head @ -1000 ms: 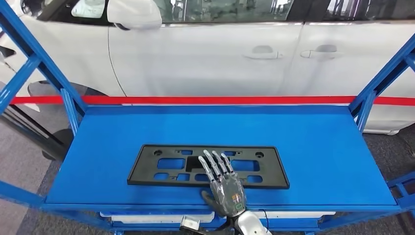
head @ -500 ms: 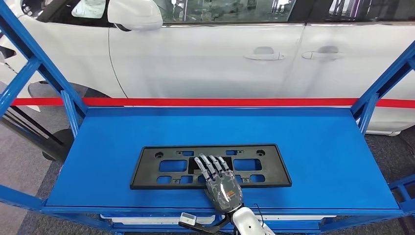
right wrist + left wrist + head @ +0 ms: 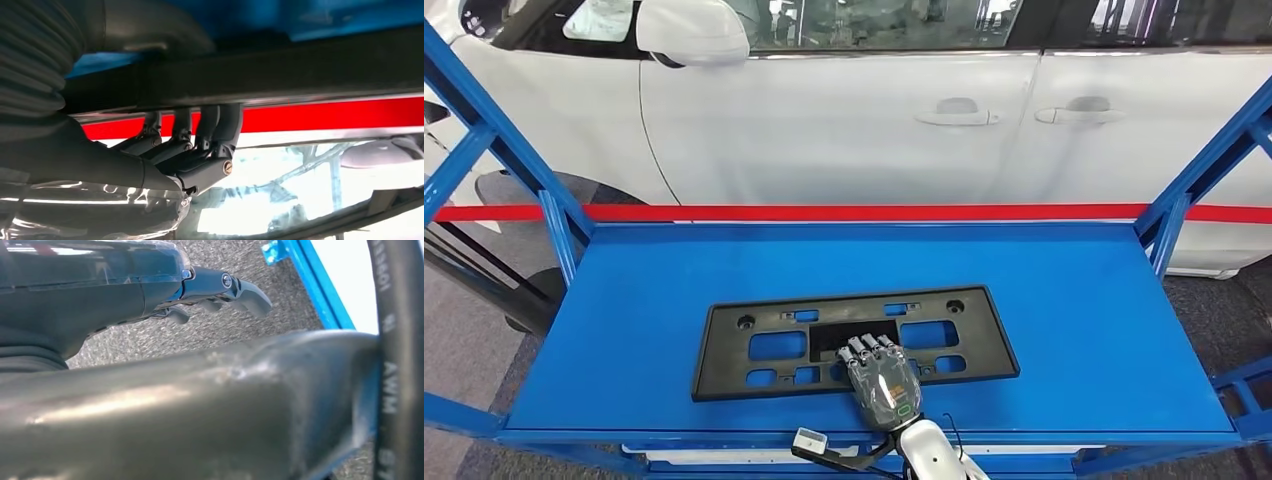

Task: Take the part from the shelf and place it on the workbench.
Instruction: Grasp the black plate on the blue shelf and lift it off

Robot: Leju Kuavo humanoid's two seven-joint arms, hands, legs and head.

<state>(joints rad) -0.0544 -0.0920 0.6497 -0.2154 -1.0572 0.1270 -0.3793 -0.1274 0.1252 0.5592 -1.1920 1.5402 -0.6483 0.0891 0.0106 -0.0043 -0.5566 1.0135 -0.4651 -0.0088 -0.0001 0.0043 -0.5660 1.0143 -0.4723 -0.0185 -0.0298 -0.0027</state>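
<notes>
right hand palm down, fingers curled, left hand fingers apart, hanging low

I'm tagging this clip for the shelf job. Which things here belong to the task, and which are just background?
Belong to the job:
black plastic part, lying flat
blue shelf under it
right hand, fingers curled over the part's near edge

Just background:
white car
red strip behind the shelf
grey floor
</notes>
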